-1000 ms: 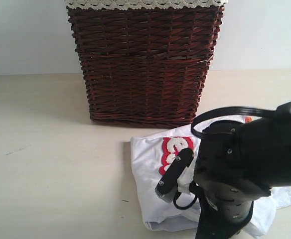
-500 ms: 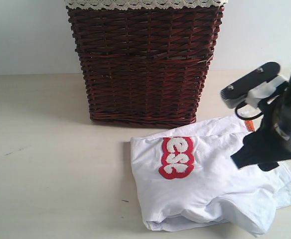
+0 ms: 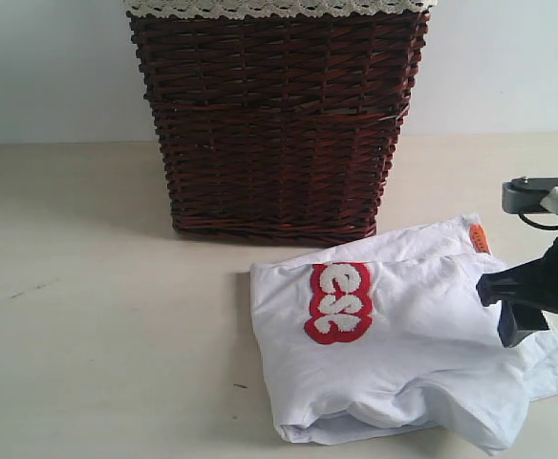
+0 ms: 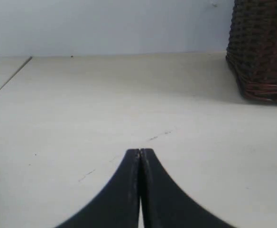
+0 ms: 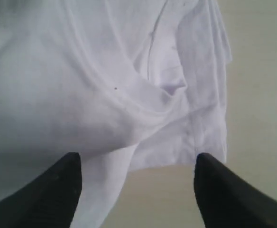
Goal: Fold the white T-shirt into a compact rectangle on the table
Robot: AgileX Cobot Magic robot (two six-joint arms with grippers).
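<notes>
One white T-shirt (image 3: pixel 403 354) lies loosely folded on the table (image 3: pixel 97 316) just before one wicker basket (image 3: pixel 274 124); two grippers: right gripper (image 5: pixel 137 164) wide, empty, over the shirt's edge, left gripper (image 4: pixel 140 154) pinched closed above the table.

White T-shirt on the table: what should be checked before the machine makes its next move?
1. Right fingers free: ok. They are spread open above the white T-shirt and grip nothing.
2. Left fingers out of the way: ok. They are shut over bare table, with no shirt in their view.
3. Shirt forms a neat rectangle: not ok. The near edge bulges and a layer sticks out on the right.
4. Shirt clear of the basket: cannot tell. The two lie very close.
</notes>
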